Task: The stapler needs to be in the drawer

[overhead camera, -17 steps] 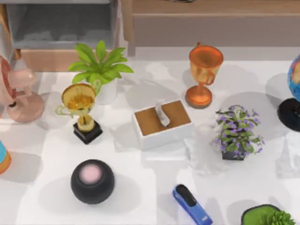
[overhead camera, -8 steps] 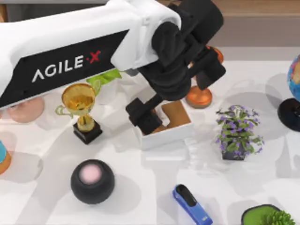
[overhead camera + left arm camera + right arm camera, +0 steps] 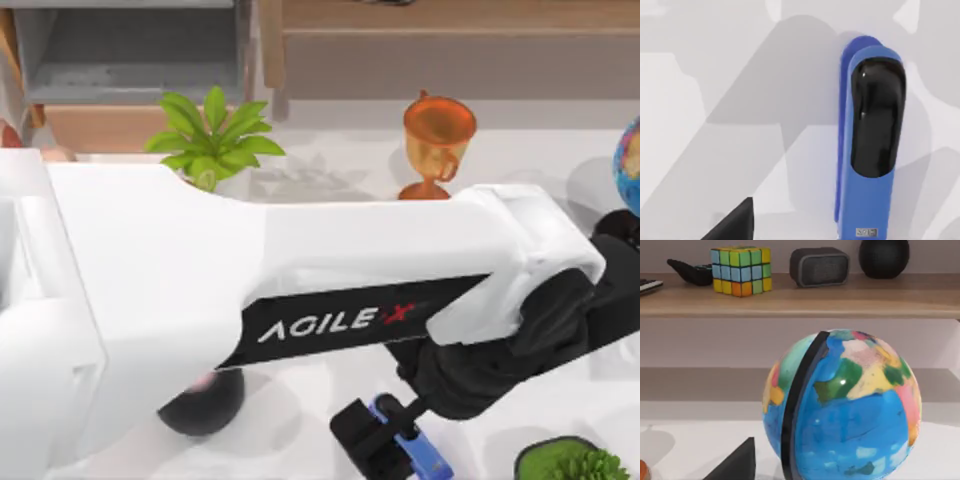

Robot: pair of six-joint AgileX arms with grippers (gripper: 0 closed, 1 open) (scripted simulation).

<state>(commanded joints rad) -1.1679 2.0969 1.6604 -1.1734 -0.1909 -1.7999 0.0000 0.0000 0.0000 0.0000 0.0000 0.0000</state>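
Since half a second ago the left arm has swung from over the tissue box down toward the stapler, and its white forearm now spans the top view from the left edge almost to the globe. The left gripper sits right at the stapler's rounded far end, black parts overlapping the blue body; whether its fingers are spread or pressed together I cannot tell, and I cannot tell if it touches the stapler or hangs just above.

The stapler lies flat on the white tabletop near the front edge, angled, unmoved from a second ago. Left of the stapler, the black sphere peeks out from under the arm. Just right of the stapler is a green potted plant at the frame edge. Well beyond the stapler, at the back left, the drawer stands open with its grey floor bare and its tan front panel facing the tabletop. An orange trophy and a leafy plant stand between the stapler and the drawer.

The left wrist view looks straight down on the stapler, its black top strip glossy against the blue.

The right wrist view faces the globe, with a shelf behind it carrying a colour cube and a dark speaker.
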